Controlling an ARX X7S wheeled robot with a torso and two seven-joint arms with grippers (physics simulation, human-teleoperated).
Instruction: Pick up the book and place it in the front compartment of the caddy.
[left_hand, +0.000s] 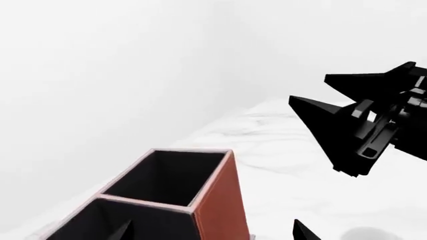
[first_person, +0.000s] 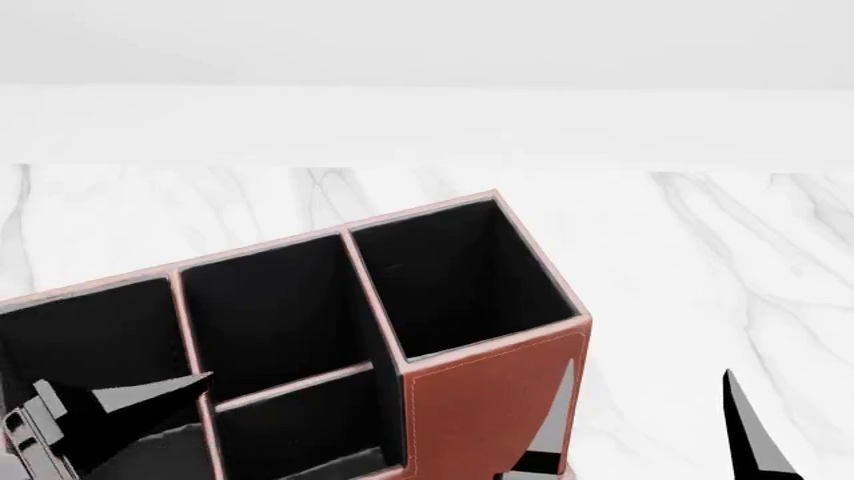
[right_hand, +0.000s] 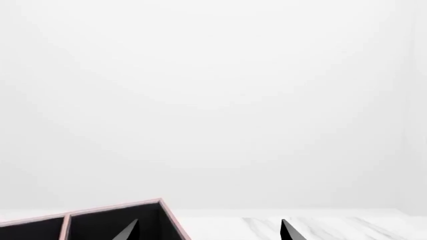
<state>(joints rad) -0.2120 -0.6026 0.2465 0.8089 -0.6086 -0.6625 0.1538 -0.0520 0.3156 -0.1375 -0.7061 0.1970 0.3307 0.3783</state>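
Caddy (first_person: 494, 400) beside right gripper (first_person: 647, 420)

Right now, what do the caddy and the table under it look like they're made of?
The caddy looks like red-brown leather or leatherette: matte outer wall, pale stitched rims, plain black lining inside. It could be any stiff board underneath. The table looks like polished white marble, going by its grey veining, though a printed laminate would look the same.

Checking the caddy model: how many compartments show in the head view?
4 in the red-brown leather-look caddy: tall square end pocket, deep middle pocket, shallower middle pocket in front of it, wide end pocket partly cut off at the frame's left edge.
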